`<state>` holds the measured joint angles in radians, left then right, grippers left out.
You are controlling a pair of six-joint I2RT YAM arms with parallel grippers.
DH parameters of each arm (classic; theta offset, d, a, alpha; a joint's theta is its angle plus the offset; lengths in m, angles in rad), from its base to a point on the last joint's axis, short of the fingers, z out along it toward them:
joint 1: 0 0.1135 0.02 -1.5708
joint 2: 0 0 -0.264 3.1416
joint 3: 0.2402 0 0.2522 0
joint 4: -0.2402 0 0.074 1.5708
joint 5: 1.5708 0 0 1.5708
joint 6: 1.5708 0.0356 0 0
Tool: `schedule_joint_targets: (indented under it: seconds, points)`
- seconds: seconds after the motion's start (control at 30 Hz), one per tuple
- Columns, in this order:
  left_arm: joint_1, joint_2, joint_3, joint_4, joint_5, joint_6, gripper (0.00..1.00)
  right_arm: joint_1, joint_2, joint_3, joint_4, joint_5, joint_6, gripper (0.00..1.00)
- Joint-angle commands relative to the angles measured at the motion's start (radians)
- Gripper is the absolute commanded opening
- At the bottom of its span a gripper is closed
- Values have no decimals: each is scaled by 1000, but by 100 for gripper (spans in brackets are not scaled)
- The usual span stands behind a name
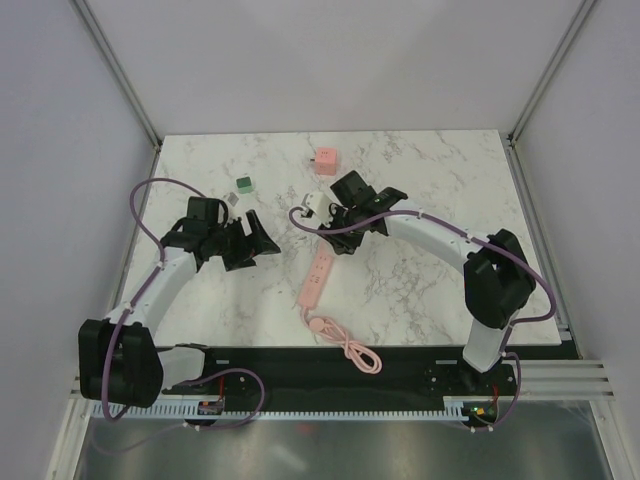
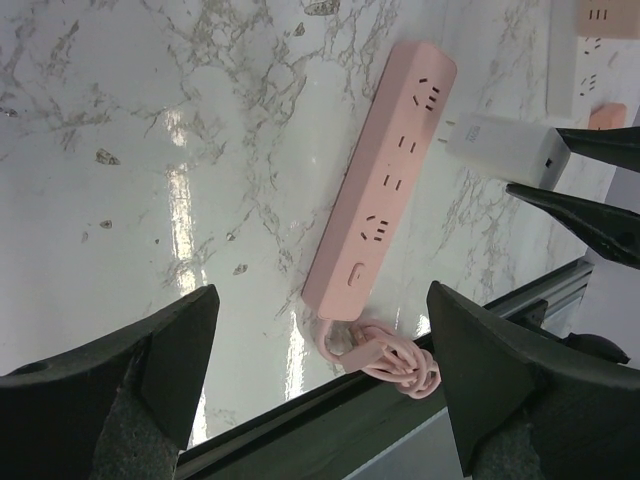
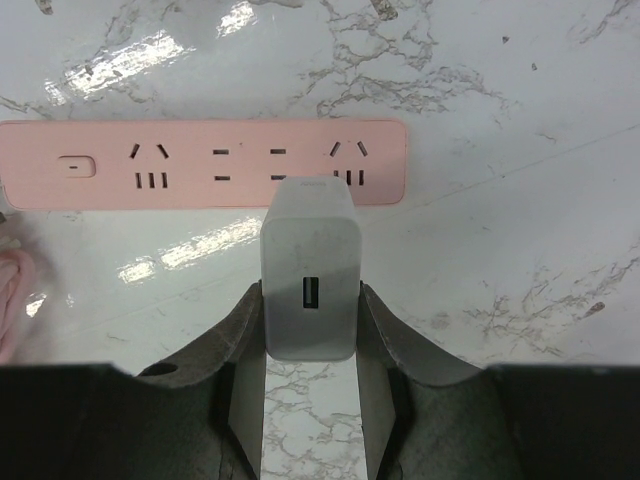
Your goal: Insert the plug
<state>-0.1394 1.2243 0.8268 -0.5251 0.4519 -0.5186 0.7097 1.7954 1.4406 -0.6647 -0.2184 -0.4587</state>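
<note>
Seen from above, the pink power strip (image 1: 318, 278) lies on the marble tabletop (image 1: 420, 170) between the arms. The right jaws hold the white plug (image 1: 310, 206) near the strip's far end. In the left wrist view, the left jaws stand wide apart facing the strip (image 2: 385, 190), with the plug (image 2: 500, 148) just beside it. In the right wrist view, the right jaws are clamped on the plug's (image 3: 308, 280) sides, its front overlapping the strip's (image 3: 200, 163) near edge.
</note>
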Motion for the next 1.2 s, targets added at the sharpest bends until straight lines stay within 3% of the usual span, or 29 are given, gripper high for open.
schedule_joint_targets:
  seconds: [0.0,0.53,1.17]
  points:
    - [4,-35,11,7,8,35,91,0,16,35,30,11,-35,0]
    - [6,-42,14,5,-1,34,91,-1,102,84,22,37,-72,0]
    - [15,-48,11,7,2,35,91,-9,58,50,13,22,-97,0]
